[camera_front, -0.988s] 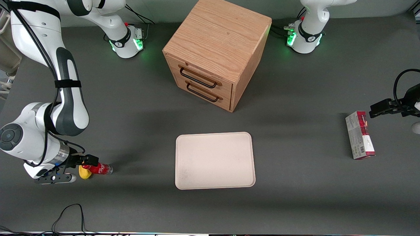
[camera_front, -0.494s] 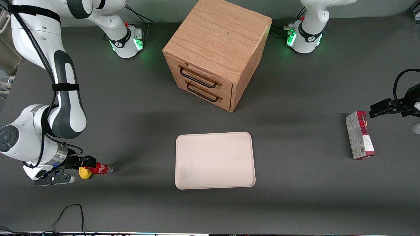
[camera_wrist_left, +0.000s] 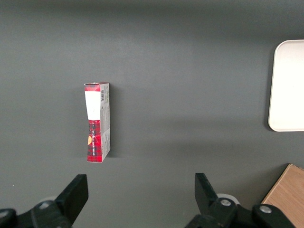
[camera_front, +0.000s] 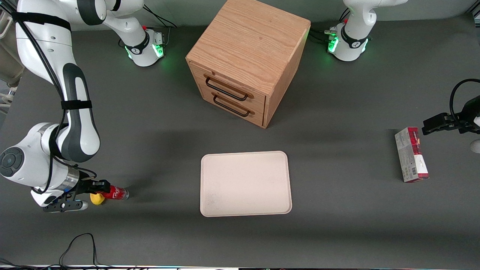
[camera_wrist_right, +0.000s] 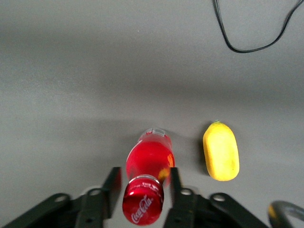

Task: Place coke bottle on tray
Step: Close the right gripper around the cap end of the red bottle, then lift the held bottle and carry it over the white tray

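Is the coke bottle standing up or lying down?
Standing up: the right wrist view looks down on the coke bottle cap, with the open gripper fingers either side, beside the yellow lemon.

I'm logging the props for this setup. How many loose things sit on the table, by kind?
Coke bottle, between the claw fingers: 1
Yellow lemon-like lump: 1
Tray: 1
Red-and-white carton: 1
Wooden drawer cabinet: 1
Total: 5
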You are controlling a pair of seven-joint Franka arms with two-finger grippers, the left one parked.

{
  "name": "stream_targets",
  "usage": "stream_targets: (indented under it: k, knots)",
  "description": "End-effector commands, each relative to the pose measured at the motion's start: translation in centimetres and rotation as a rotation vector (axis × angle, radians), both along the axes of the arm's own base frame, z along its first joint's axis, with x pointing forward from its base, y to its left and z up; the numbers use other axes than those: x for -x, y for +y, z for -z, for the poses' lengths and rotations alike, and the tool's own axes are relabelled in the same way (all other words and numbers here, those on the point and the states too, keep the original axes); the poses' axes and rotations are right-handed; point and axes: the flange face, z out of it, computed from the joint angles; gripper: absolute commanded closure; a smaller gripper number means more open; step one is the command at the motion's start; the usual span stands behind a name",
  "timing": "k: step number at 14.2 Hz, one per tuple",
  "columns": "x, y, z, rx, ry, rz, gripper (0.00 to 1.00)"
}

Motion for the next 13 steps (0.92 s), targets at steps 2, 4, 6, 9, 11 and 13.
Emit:
stream_targets:
  k: [2,4,6,9,11,13]
  knots:
    - [-0.3,0.1,-0.6,-0.02,-0.025,-0.018,1.0]
    - [-1.1,1.0,-3.3,-0.014,-0.052,-0.033,1.0]
    - [-2.3,2.8,-9.2,-0.011,-0.024,-0.06,1.0]
    - [-1.4,6.3,-19.1,0.024,0.037,-0.057,1.0]
    - [0.1,9.6,-23.1,0.012,0.058,-0.064,1.0]
    - [0.8,13.9,-24.6,-0.024,0.035,-0.09,1.0]
